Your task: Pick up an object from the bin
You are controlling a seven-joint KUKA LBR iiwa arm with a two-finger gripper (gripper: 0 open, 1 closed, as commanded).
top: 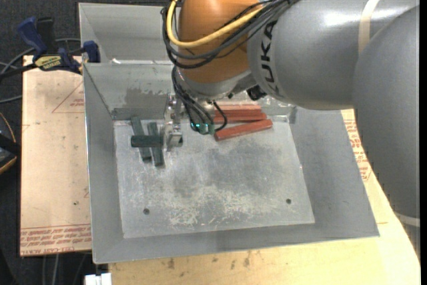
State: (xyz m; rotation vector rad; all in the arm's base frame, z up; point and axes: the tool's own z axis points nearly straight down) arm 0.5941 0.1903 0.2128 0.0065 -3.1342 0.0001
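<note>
The dark green cross-shaped plastic piece lies just left of the gripper, its longer bar seemingly slanting down-right; whether the gripper is open, I cannot tell; two red flat bars lie to its right.

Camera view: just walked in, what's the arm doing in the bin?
The KUKA arm reaches in from the right, with its pincer down low over the upper left of the grey bin. The pincer is right beside a dark green cross-shaped piece, which lies flat on the bin floor and has not been lifted. Red flat bars lie just to the right of the pincer, untouched.
</note>
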